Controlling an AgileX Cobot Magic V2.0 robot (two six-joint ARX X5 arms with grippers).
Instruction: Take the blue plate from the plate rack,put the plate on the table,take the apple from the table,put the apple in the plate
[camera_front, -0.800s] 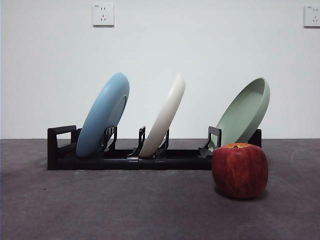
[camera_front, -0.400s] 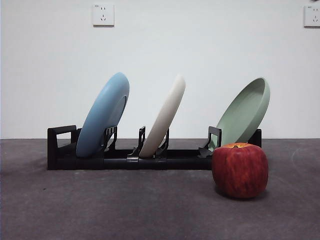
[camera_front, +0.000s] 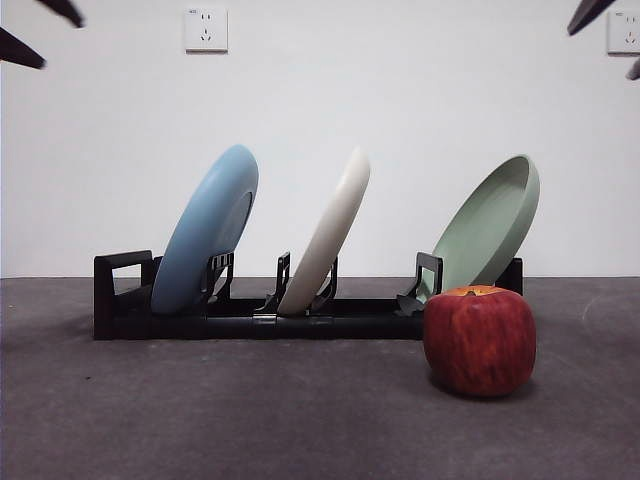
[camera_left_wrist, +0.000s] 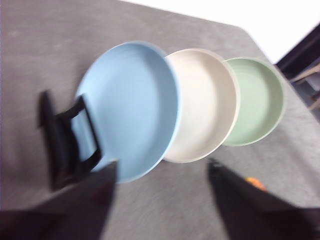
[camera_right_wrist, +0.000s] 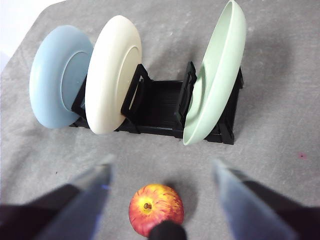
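Your left gripper hangs spread wide over the round light-blue matte plate, which leans in the long black slotted rack just beside the cream-white plate (risk: knocking it). Right gripper, also spread, hovers over the dark red apple on the grey table.

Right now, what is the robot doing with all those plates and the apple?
Nothing is being held yet. The blue plate leans in the plate rack beside a cream-white plate and a pale green plate. The apple sits on the table in front of the rack's green-plate end. The left gripper hangs open above the blue plate's end; the right gripper hangs open above the apple. Neither touches anything.
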